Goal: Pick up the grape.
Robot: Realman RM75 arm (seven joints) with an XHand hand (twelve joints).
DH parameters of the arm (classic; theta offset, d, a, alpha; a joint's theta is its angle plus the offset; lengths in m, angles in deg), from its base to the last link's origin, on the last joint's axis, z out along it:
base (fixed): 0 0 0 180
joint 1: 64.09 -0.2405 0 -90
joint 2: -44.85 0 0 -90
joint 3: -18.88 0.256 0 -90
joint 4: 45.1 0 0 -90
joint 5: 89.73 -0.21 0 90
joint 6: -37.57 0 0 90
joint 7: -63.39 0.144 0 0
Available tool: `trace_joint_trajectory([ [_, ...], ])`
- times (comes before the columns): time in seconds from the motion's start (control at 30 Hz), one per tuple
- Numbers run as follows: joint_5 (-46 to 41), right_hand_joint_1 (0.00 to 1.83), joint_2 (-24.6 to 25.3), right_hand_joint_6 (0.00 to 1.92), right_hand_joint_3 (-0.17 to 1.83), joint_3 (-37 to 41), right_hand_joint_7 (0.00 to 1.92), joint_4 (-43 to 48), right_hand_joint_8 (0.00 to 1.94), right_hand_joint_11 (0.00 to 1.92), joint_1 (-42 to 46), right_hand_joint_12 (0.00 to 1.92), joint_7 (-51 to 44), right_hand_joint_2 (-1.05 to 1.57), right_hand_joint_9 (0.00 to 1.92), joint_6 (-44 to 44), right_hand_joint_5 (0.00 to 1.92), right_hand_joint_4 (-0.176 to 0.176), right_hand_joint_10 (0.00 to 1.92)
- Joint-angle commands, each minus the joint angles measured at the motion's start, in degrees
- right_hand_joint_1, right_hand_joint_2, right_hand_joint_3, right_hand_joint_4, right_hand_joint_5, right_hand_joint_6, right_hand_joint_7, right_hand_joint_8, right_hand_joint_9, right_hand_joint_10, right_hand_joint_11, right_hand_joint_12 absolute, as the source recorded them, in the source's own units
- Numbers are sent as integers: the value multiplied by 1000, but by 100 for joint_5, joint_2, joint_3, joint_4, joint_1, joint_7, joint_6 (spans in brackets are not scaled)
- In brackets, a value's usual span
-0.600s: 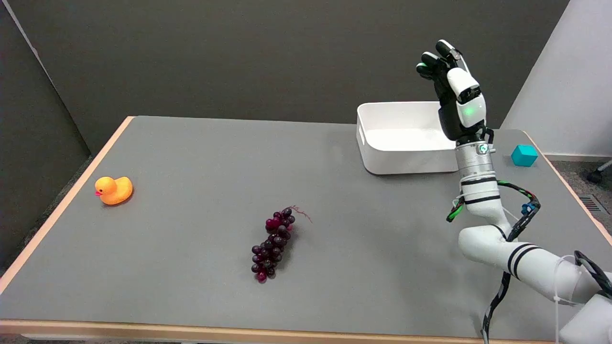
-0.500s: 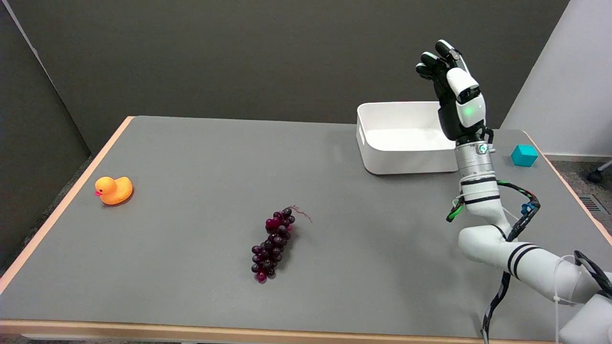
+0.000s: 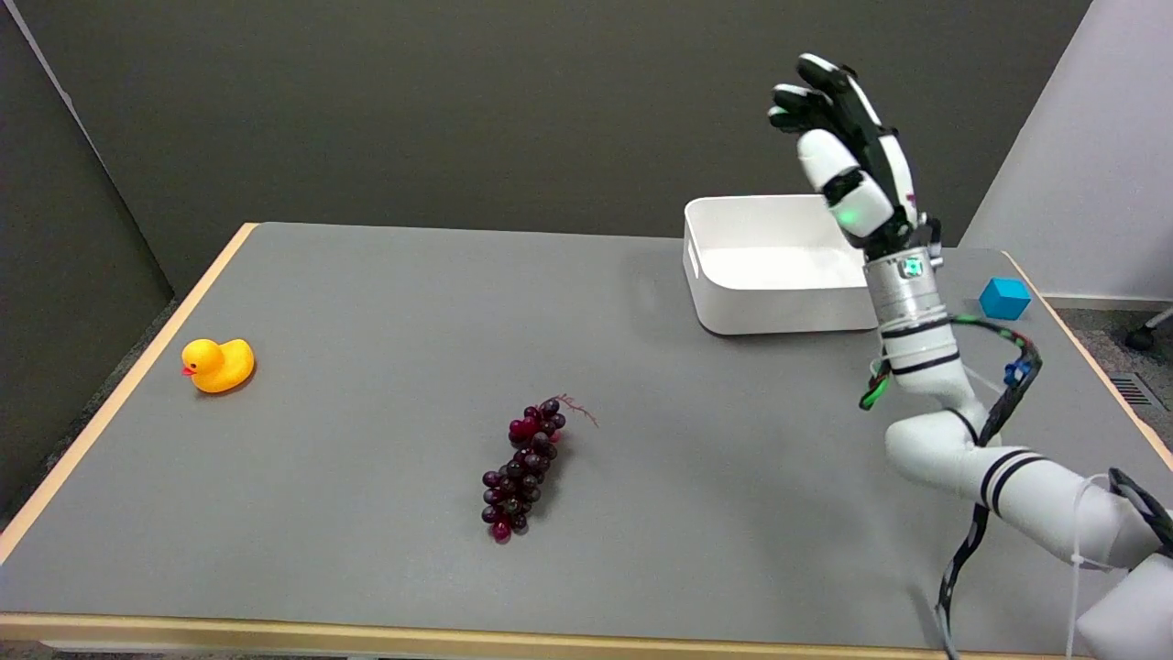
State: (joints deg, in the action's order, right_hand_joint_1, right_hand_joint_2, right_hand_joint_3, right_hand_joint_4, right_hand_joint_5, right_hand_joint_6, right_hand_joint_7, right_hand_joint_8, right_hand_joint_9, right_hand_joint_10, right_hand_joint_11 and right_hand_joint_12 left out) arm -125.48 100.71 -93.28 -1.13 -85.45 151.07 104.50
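Observation:
A bunch of dark purple grapes [image 3: 524, 467] lies on the grey table [image 3: 367, 321], near its front middle, with a thin stem pointing back right. My right hand [image 3: 848, 160] is raised high in the air at the right, over the front right of the white bin, far from the grapes. Its fingers are stretched up and tilted toward the left, apart, with nothing in them.
A white rectangular bin [image 3: 770, 266] stands at the back right of the table. A small blue cube [image 3: 1004, 298] sits near the right edge. A yellow rubber duck [image 3: 218, 364] sits near the left edge.
My right hand has turned and leaned to the left, its fingers staying about as open as before; the forearm has shifted slightly up. The grapes, duck, bin and cube have not moved.

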Motion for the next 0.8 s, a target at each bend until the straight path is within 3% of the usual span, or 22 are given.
trace_joint_trajectory([
  [0.03,4016,661,-773,525,996,784,439,2398,514,92,-325,1188,-3386,699,371,-418,252,58,861],
  [0.3,6567,740,-963,338,951,665,186,3853,266,-1,-480,1015,-2839,678,168,-1170,135,58,625],
  [0.33,6760,736,-963,261,974,593,85,3942,202,-1,-443,915,-2699,639,79,-1237,61,50,567],
  [0.37,6852,732,-965,197,993,509,0,3973,149,-1,-415,832,-2648,607,6,-1271,0,43,519],
  [0.43,6933,723,-979,152,975,293,-1,3993,83,-1,-307,789,-2619,610,0,-1342,-1,41,446],
  [0.53,6996,745,-979,-1,936,71,-1,3930,-1,-1,-69,608,-2653,581,-1,-1463,-1,26,148],
  [0.6,7132,761,-970,-1,917,7,-1,3951,-1,-1,132,492,-2659,568,-1,-1572,-1,22,51],
  [0.67,7326,750,-970,-1,890,-2,-1,3981,-1,-1,308,335,-2657,556,-1,-1692,-1,22,-1],
  [0.8,7666,760,-969,-1,869,3,-1,3976,-1,-1,633,217,-2636,545,-1,-1894,-1,21,-1],
])
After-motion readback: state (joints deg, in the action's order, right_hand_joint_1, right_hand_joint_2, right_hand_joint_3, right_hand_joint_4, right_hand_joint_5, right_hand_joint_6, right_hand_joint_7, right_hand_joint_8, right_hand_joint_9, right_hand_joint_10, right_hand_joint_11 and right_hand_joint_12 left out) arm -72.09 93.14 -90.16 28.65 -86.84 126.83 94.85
